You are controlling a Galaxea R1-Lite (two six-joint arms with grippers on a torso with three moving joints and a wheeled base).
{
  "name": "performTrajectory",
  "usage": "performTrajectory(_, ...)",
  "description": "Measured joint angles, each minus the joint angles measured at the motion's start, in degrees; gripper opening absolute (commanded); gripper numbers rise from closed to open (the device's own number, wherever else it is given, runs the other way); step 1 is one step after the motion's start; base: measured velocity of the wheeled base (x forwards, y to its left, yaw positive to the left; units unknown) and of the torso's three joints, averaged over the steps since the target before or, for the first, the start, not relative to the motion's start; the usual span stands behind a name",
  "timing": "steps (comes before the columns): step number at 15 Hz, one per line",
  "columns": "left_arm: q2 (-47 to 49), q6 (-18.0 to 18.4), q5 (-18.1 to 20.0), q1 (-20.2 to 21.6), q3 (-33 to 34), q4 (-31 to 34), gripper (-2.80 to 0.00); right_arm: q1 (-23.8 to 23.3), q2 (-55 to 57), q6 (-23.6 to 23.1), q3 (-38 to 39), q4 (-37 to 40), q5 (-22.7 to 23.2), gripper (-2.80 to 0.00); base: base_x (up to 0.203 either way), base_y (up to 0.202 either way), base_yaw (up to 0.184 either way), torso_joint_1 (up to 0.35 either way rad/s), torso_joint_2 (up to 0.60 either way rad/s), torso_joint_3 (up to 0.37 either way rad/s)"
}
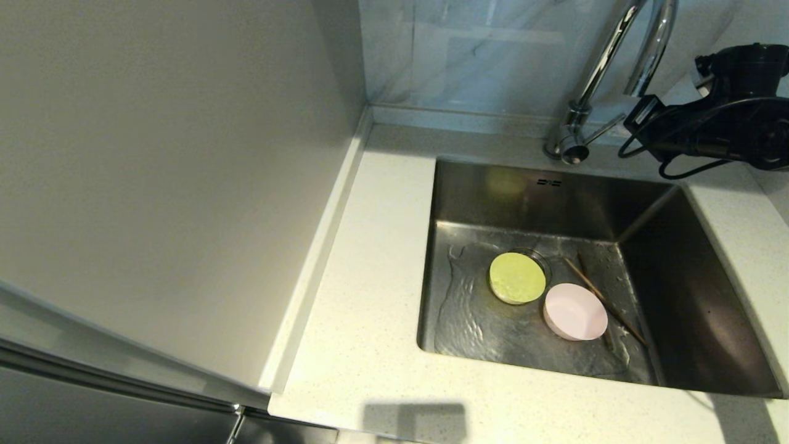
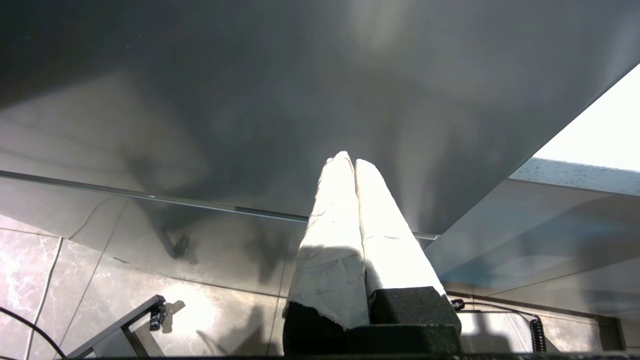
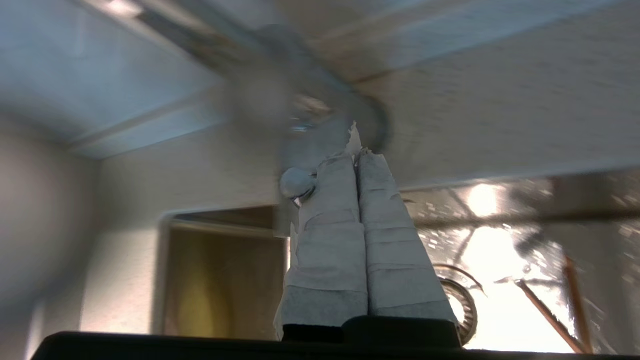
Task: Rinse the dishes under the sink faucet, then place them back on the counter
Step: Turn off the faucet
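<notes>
Nearest the head camera, the off-white speckled stone tabletop (image 1: 363, 345) is seen wrapping the square brushed stainless-steel sink (image 1: 690, 296). On the wet sink floor the small yellow-green round bowl (image 1: 516, 277) is set over the drain, with the small pale pink round bowl (image 1: 574, 311) just beside it. The pair of thin brown wooden chopsticks (image 1: 601, 296) is laid behind the pink bowl, one stick touching its rim. The tall chrome gooseneck faucet (image 1: 592, 80) is mounted behind the sink. The right gripper (image 3: 356, 157) is held at the faucet's base by the side lever (image 1: 601, 129), its white-wrapped fingers (image 3: 330, 235) pressed together on nothing. The left gripper (image 2: 348, 162) is parked below the tabletop edge, fingers clenched empty.
</notes>
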State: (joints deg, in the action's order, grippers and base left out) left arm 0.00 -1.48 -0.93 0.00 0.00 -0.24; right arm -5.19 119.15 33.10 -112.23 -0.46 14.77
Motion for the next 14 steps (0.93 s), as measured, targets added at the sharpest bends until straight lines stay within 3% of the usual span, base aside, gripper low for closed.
performTrajectory(6, 0.00, 0.00, -0.01, 0.00, 0.00, 0.02, -2.80, 1.06, 0.28, -1.89, -0.48, 0.05, -0.34, -2.80, 0.000, 0.000, 0.000, 0.000, 0.00, 0.000)
performTrajectory(10, 0.00, 0.02, -0.04, 0.00, 0.00, 0.02, -2.80, -1.89, -0.43, -2.60, 2.89, 0.45, -0.95, -2.80, 0.000, 0.000, 0.000, 0.000, 0.00, 0.000)
performTrajectory(14, 0.00, 0.00, -0.02, -0.02, 0.00, 0.00, -2.80, -7.26, -3.06, -10.42, 10.31, 1.09, -2.58, -2.80, 0.000, 0.000, 0.000, 0.000, 0.00, 0.000)
